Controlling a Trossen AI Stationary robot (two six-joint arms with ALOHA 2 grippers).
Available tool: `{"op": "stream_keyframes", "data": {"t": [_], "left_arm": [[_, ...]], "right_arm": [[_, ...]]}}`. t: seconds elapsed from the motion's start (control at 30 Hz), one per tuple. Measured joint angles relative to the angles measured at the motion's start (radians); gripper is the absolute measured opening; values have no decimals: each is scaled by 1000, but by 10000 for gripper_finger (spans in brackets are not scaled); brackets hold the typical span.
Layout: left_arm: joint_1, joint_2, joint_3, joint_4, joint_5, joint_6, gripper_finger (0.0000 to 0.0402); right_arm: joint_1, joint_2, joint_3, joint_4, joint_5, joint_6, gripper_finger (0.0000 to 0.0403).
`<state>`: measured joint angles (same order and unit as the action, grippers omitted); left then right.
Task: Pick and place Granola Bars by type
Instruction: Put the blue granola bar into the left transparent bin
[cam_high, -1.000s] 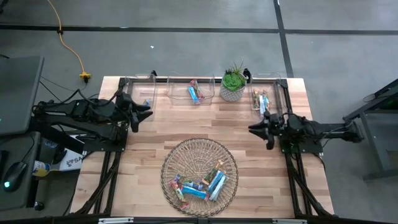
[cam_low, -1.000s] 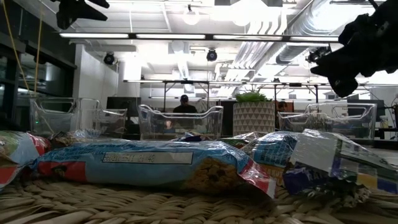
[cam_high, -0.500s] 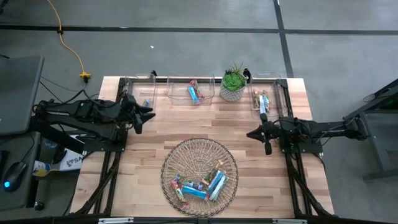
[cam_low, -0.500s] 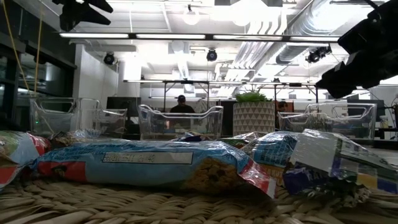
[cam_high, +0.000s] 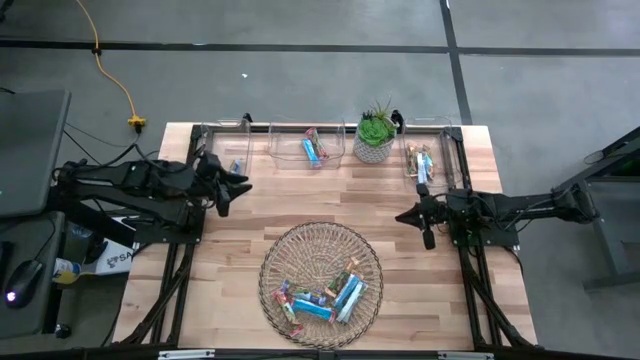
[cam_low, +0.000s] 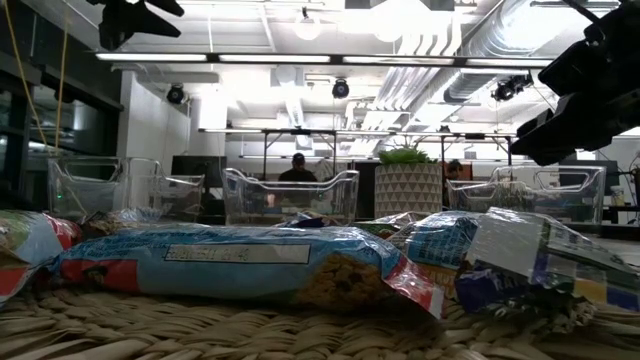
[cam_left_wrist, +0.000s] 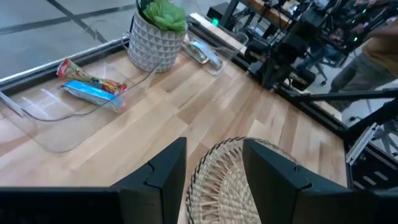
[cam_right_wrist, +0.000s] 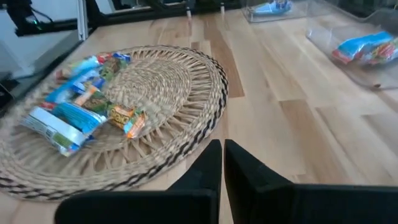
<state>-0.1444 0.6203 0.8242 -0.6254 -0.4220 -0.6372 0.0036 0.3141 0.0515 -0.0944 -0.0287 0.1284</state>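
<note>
Wooden bench (cam_high: 300, 200), pale planks, two dark arms reaching in from either side.

Round wicker basket (cam_high: 276, 255) sits on the near middle of the bench. A loose pile of granola bars (cam_high: 322, 297) lies in its near half: blue-and-white wrappers mixed with tan ones bearing red-green print.

Clear bins along the far edge. Middle bin (cam_high: 285, 152) holds two bars, one blue, one with red ends. Right bin (cam_high: 410, 160) holds a few bars, tan and silvery-blue. Left bin (cam_high: 213, 145) has something small and blue inside; probably a bar, too small to be sure.

Potted plant (cam_high: 375, 134), green in a white patterned pot, stands between middle and right bins.

Left tool (cam_high: 235, 184) hangs above the bench left of the basket, near the left bin, fingers parted, nothing between them.

Right tool (cam_high: 405, 214) hangs above the bench right of the basket, fingers pressed together, empty.
</note>
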Motion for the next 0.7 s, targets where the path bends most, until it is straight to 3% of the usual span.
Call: {"op": "stream_keyframes", "data": {"t": [0.4, 0.7], "left_arm": [[0, 24, 0, -4, 105, 34, 153], [0, 126, -1, 0, 225, 134, 153]], "right_arm": [[0, 0, 0, 2, 38, -16, 12], [0, 0, 0, 3, 39, -15, 12]]}}
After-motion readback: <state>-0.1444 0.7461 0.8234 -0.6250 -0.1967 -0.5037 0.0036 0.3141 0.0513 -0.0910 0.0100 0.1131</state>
